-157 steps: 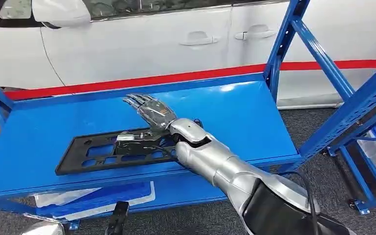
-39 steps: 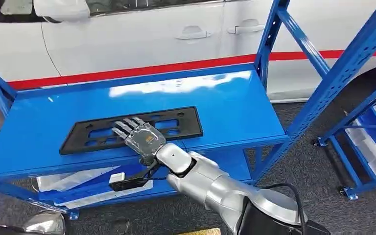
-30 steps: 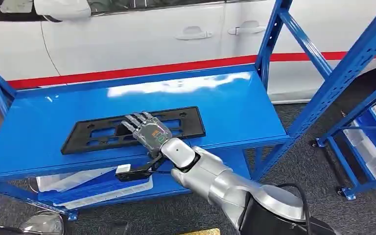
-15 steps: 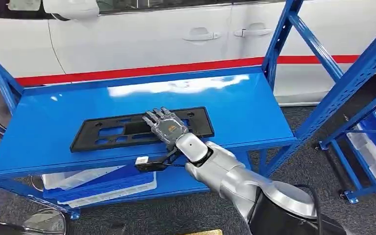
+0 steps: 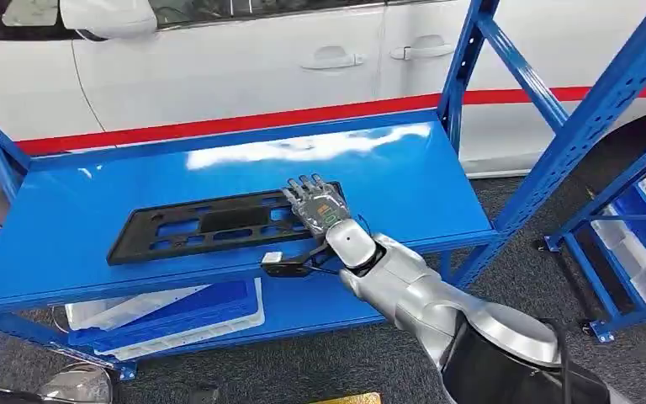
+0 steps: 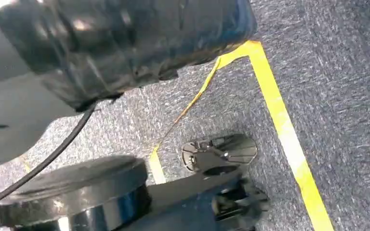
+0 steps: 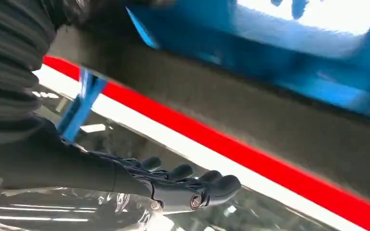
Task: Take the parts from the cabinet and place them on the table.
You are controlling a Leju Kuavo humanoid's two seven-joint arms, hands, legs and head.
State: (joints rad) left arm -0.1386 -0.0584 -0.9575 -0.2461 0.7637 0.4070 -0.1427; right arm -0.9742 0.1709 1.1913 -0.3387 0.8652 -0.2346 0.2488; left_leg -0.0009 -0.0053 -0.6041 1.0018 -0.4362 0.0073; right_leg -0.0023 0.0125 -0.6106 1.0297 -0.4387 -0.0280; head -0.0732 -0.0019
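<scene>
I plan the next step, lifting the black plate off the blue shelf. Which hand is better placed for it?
The right hand: it lies on the right end of the black plate on the blue shelf. The left wrist view faces grey floor.

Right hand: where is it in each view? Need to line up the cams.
Head view: the right hand is at centre, over the right end of the black part on the blue shelf.
Right wrist view: its dark fingers are at lower centre.
Left wrist view: aimed down at grey carpet with yellow tape.
Shared landmark: the car's red stripe.
</scene>
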